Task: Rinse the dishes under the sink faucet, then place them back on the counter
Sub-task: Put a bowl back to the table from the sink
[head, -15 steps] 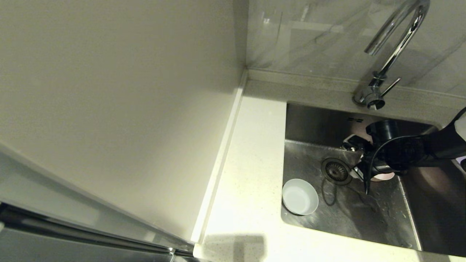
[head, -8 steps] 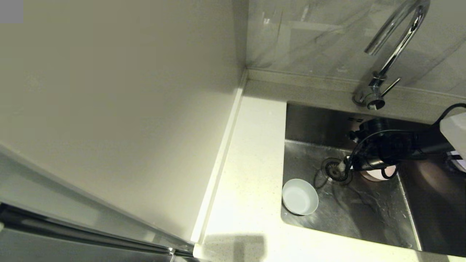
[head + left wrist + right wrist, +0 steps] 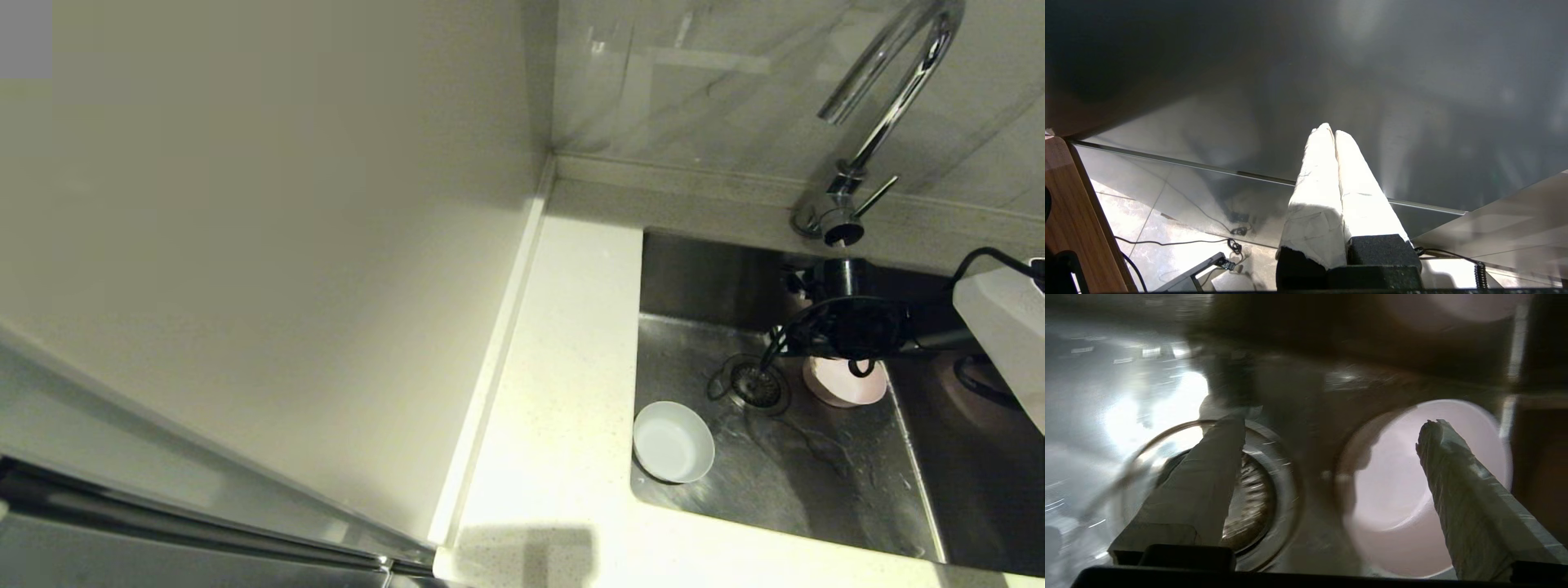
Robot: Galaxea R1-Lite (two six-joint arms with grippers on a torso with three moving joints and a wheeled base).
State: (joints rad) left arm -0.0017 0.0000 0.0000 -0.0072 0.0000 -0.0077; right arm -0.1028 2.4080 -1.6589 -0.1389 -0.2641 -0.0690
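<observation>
Two taped fingers (image 3: pixel 1208 473) of the right gripper (image 3: pixel 1327 457) stand spread wide and hold nothing; one hangs over the drain (image 3: pixel 1249 498), the other over the pink cup (image 3: pixel 1392 490) standing upright just beside it on the sink (image 3: pixel 816 482) floor. A second ago the cup was mostly hidden beneath the gripper; the gripper has since moved back toward the faucet (image 3: pixel 882 114) and the cup shows freely. Further out from the gripper, the pale bowl (image 3: pixel 673 441) keeps its place in the near corner of the sink, against the white counter (image 3: pixel 563 367). A cream wall panel (image 3: pixel 245 245) rises to the left of the counter. The left gripper (image 3: pixel 1334 132) is parked away from the sink, fingers pressed together.
</observation>
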